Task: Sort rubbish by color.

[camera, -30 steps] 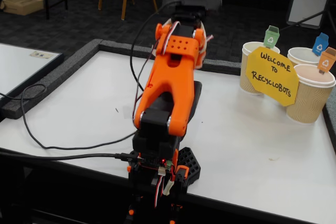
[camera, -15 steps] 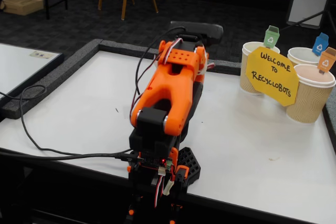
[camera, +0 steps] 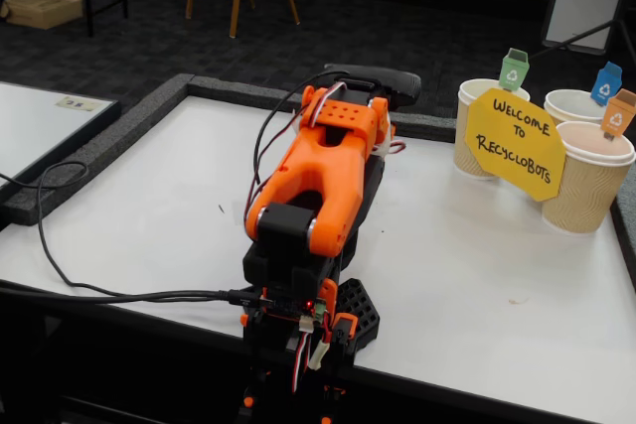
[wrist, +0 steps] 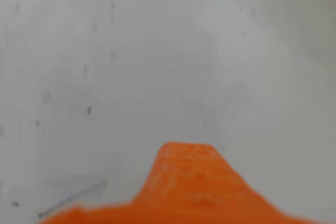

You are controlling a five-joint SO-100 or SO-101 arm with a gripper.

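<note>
No paper wad shows in either view; the light blue, light green and orange rubbish is out of view. The orange arm (camera: 323, 181) is folded low over its base at the table's front edge, wrist pointing away toward the far edge. In the fixed view the arm's own body hides the gripper. In the wrist view only one blurred orange finger (wrist: 191, 182) rises from the bottom edge, close above the bare white table (wrist: 157, 66). The second finger does not show, and nothing is seen held.
Three paper cups (camera: 477, 126) (camera: 571, 104) (camera: 586, 181) stand at the back right with green (camera: 514, 70), blue (camera: 606, 81) and orange (camera: 618, 112) tags, behind a yellow sign (camera: 515, 141). A black cable (camera: 60, 245) runs across the front left. A dark raised border (camera: 99, 146) edges the table.
</note>
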